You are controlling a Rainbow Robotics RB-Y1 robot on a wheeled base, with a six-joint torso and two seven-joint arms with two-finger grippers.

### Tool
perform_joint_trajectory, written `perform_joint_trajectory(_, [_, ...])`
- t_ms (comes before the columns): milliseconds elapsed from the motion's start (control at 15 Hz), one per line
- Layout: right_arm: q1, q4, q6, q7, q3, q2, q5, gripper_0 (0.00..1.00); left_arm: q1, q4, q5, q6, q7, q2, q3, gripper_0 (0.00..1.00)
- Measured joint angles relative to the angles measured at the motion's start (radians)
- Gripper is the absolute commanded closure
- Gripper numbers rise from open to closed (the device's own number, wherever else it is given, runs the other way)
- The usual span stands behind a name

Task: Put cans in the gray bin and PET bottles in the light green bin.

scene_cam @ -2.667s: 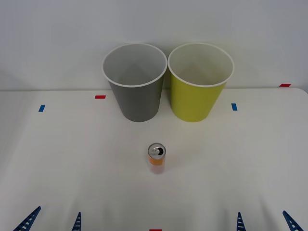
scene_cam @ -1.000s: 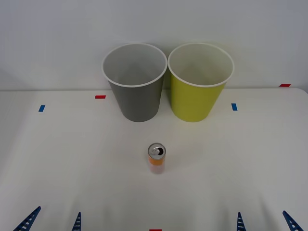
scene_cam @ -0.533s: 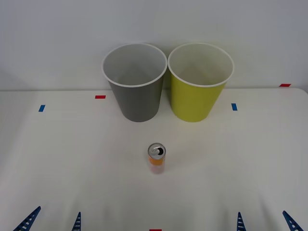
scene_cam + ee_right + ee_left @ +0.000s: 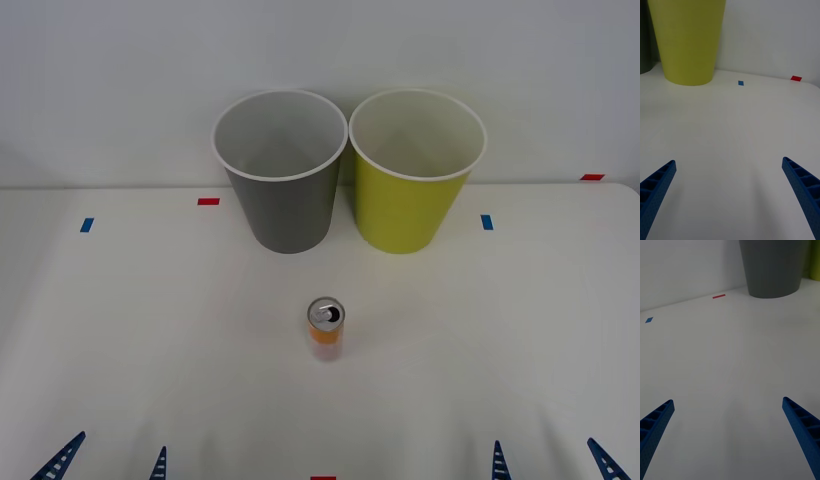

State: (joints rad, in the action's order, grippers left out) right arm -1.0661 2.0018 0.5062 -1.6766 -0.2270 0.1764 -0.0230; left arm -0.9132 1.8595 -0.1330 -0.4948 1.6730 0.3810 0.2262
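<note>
My left gripper (image 4: pixel 110 459) and right gripper (image 4: pixel 553 459) hover spread wide at the table's (image 4: pixel 120 330) near edge. One can (image 4: pixel 325 328) stands upright mid-table. Beyond it stand two bins: gray bin (image 4: pixel 282 170) left, light green bin (image 4: pixel 414 170) right.

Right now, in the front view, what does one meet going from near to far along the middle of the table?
Red tape mark at the near edge → orange can, standing upright → gray bin and green bin, side by side at the far edge, gray on the left.
</note>
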Motion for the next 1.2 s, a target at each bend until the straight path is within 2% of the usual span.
perform_joint_trajectory(267, [0.000, 0.000, 0.000, 0.000, 0.000, 0.000, 0.000, 0.02, 0.057, 0.001, -0.019, -0.034, -0.003, 0.052, 0.032, 0.00])
perform_joint_trajectory(800, [0.000, 0.000, 0.000, 0.000, 0.000, 0.000, 0.000, 0.02, 0.228, 0.000, -0.039, -0.049, -0.007, 0.183, 0.166, 0.00])
perform_joint_trajectory(1200, [0.000, 0.000, 0.000, 0.000, 0.000, 0.000, 0.000, 0.02, 0.405, -0.074, -0.040, -0.040, -0.009, 0.215, 0.259, 0.00])
